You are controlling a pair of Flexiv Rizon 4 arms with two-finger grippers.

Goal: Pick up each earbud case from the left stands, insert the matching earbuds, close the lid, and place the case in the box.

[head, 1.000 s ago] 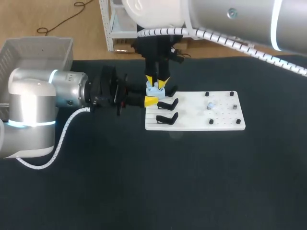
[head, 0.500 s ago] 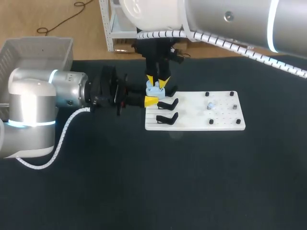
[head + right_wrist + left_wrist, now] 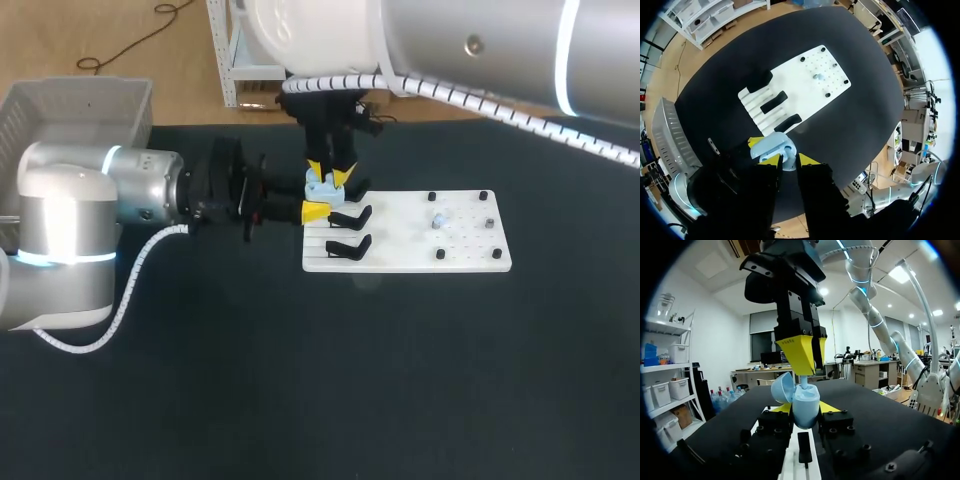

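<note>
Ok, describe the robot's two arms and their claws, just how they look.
The left arm and right arm are thick silver-grey tubes, each with a glowing pale ring and a white coiled hose along it. The left claw and right claw are black blocks, each with two fingers ending in bright yellow wedge tips.

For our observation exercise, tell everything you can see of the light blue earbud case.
The earbud case is a small, rounded, light blue shell, plastic by its look. It stands upright with its lid swung open, clamped between the left gripper's yellow tips over the white board's end. The right gripper holds an earbud down into it.
</note>
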